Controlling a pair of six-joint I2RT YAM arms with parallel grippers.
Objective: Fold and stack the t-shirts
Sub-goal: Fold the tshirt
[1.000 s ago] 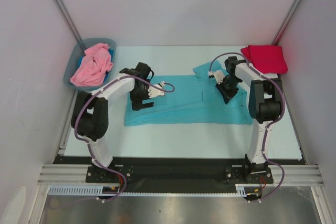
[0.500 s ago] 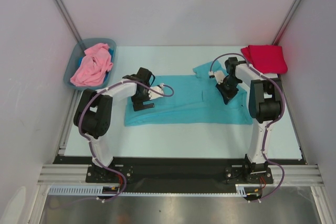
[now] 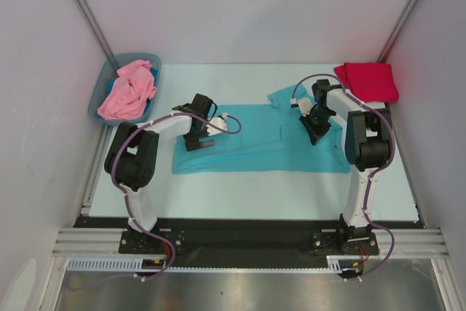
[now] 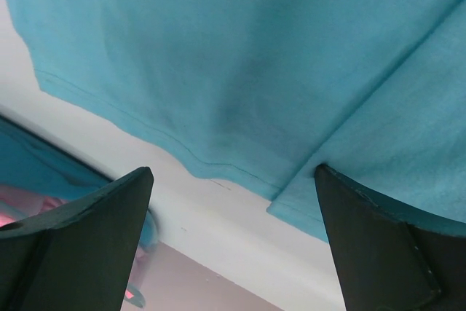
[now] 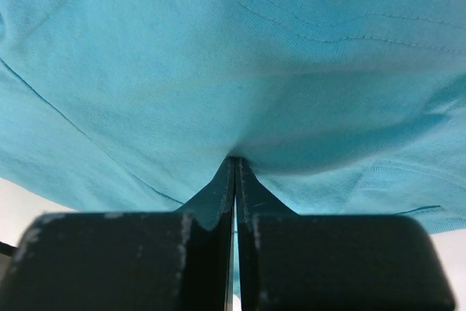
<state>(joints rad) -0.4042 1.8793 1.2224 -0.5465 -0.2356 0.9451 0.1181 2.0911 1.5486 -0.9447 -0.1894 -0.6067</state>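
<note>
Teal t-shirt (image 3: 255, 152) in bent right arm's claw (image 5: 234, 161)

Bin (image 3: 104, 87) far-L, flat t-shirt (image 3: 255, 152) ctr, folded t-shirt (image 3: 368, 80) far-R

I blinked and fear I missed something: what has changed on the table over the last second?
The open left pincer slid a little toward the far edge of the spread teal cloth t-shirt, its arm folding in. Nothing was taken or let go. The right pincer stayed shut on that shirt; the folded crimson t-shirt and the crumpled pink t-shirt in the grey-blue plastic bin did not move.
</note>
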